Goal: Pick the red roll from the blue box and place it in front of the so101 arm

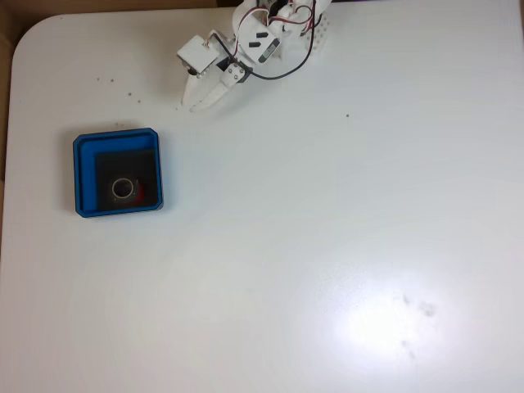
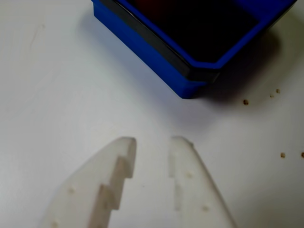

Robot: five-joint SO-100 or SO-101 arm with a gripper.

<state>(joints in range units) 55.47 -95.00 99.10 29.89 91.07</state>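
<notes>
Red roll (image 1: 127,190) sits in blue box (image 1: 78,176), side mostly hidden.

In the fixed view I see the red roll (image 1: 125,189) inside the blue box (image 1: 80,176) at the table's (image 1: 327,246) left, well apart from the so101 arm (image 1: 262,41) at the top edge.
</notes>
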